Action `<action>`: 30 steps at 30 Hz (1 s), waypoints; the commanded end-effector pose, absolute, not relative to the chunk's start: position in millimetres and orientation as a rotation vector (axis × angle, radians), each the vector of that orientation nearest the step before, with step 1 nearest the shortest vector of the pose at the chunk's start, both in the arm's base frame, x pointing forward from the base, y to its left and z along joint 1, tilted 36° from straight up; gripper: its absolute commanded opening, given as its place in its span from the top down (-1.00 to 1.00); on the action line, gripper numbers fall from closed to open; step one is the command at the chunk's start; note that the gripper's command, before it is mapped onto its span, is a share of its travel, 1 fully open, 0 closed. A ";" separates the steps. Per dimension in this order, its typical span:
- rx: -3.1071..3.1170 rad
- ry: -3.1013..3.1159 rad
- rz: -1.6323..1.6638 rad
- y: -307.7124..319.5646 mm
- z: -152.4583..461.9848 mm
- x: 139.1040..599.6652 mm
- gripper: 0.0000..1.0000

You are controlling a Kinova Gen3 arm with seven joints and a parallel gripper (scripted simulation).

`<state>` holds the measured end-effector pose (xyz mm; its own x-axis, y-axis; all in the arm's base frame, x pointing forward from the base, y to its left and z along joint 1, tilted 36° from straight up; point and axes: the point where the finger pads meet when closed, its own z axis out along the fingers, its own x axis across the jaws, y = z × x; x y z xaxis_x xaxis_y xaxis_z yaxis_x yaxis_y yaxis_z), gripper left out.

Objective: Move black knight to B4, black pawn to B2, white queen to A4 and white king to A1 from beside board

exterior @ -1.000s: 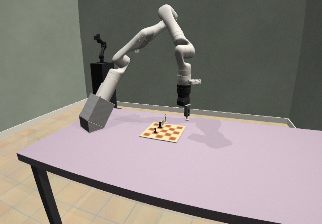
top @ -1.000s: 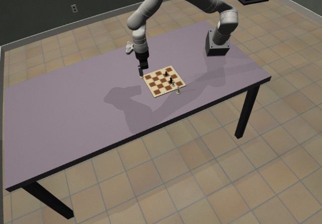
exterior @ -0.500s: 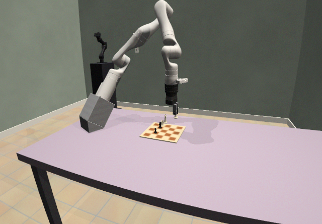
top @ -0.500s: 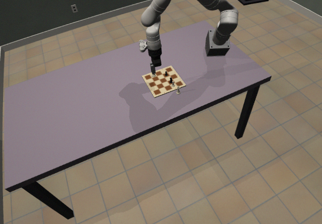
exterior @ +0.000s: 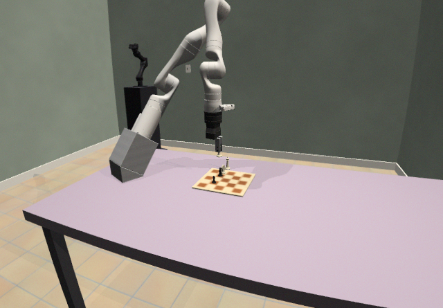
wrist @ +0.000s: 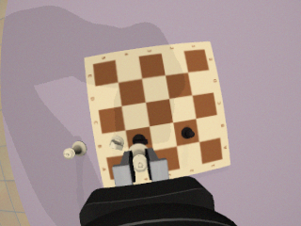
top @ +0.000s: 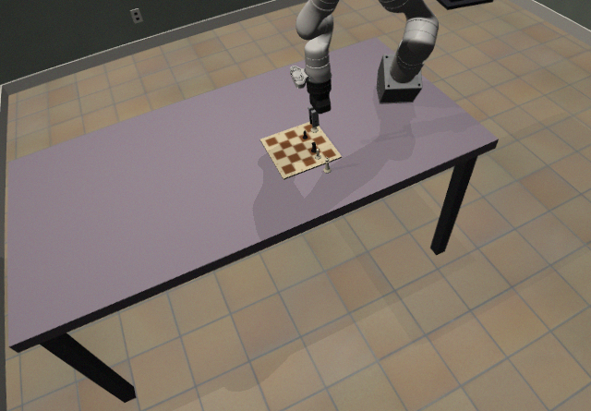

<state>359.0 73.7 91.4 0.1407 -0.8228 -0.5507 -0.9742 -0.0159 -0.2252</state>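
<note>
Top view, pincer: my gripper [top: 313,121] [exterior: 219,150] [wrist: 139,160] points down at the board's edge nearest my base [top: 385,92] [exterior: 118,171], clenched around a white piece.
Top view, held piece: the white piece in my grip [top: 314,129] [exterior: 219,155] [wrist: 140,163] shows its pale base below my fingertips; I cannot tell whether it is queen or king.
Top view, board: the checkered board [top: 296,154] [exterior: 233,181] [wrist: 142,115] lies flat on the mauve table [top: 143,206] [exterior: 286,225] [wrist: 263,71].
Exterior view, height: I hold the white piece upright in the air, its base free of the board.
Exterior view, black pieces: the black knight [top: 313,147] [exterior: 220,171] [wrist: 139,139] and the smaller black pawn [top: 305,134] [exterior: 214,180] [wrist: 187,133] stand upright on the board.
Exterior view, loose piece: a tall white piece [top: 327,165] [exterior: 227,163] [wrist: 79,149] stands upright on the table, just beside the board.
Wrist view, squares: the knight and pawn stand on brown squares, one cream square between them; the edge lettering is too small for me to read surely.
Wrist view, neighbor: a shorter pale piece [top: 318,154] [exterior: 223,169] [wrist: 117,142] stands on the cream square beside the knight.
</note>
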 end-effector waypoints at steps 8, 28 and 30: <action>-1.891 1.707 0.322 69.3 91.1 330.0 1.00; -1.892 1.706 0.321 69.6 90.8 329.3 1.00; -1.892 1.706 0.321 69.9 90.4 329.4 1.00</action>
<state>329.0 70.9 90.8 0.1609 -0.8302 -0.5337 -0.9693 -0.0310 -0.2440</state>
